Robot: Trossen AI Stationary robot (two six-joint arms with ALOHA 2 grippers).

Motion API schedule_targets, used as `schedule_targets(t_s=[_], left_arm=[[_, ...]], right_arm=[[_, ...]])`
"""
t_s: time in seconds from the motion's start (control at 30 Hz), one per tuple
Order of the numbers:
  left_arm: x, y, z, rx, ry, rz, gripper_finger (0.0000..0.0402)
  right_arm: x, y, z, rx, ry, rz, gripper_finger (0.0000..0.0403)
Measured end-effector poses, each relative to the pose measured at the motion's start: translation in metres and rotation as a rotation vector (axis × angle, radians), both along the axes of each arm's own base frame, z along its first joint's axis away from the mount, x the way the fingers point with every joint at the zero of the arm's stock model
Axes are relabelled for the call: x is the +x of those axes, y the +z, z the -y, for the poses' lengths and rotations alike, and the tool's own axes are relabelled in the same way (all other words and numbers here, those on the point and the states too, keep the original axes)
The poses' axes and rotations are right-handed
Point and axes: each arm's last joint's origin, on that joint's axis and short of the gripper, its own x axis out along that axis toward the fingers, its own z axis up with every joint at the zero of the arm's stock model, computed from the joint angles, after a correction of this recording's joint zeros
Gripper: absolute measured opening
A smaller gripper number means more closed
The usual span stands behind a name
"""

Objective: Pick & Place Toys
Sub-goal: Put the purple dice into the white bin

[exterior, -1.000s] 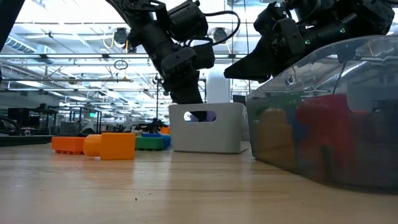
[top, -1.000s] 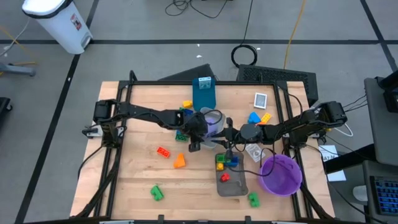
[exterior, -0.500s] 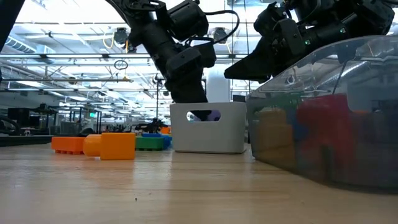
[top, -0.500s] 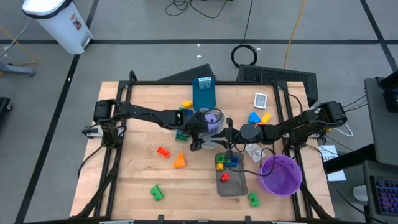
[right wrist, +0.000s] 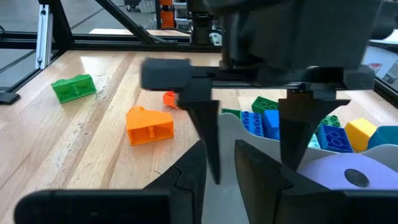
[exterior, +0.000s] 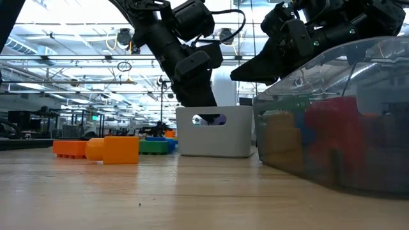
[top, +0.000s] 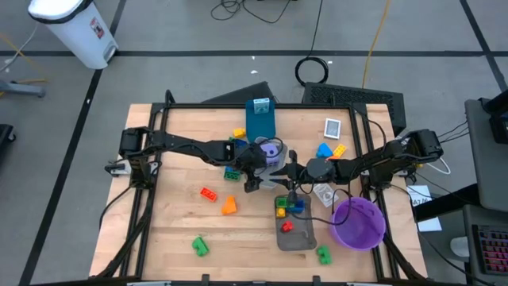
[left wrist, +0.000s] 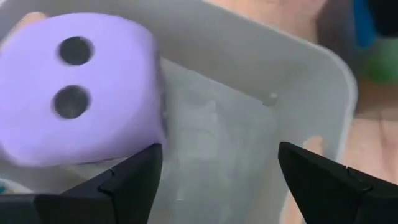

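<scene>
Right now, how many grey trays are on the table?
2. One sits mid-table under the open left gripper, with the purple die in it. The other is nearer the front edge beside the bowl, holding bricks. None looks hidden.

From my console, the purple die [left wrist: 78, 93] in the left wrist view runs off the picture's edge, so I count only two of its dots. The grey tray [left wrist: 261, 118] under it is soft and out of focus, and its near wall is cut away by the frame. At table height, the bricks inside the clear tray [exterior: 332, 108] are only smears of red, green and orange behind the plastic; I cannot count them. From overhead, the left gripper [top: 266, 168] is crowded against the right gripper [top: 290, 176], and what lies under them is probably hidden by the arms. The right wrist view cuts the die off at the picture's edge.
</scene>
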Motion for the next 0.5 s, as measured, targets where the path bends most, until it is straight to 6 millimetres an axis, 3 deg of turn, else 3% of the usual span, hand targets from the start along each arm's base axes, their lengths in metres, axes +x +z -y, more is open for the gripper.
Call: schedule_targets(t_s=[0.13,0.5], left_arm=[[0.001,0.001,0.005,-0.018,-0.084,0.018,0.0314],[0.004,0.004,-0.005,0.001,-0.079,0.067,0.0267]], right_arm=[[0.000,0.000,0.000,0.000,0.000,0.000,0.0075],[0.000,0.000,0.000,0.000,0.000,0.000,0.0075]])
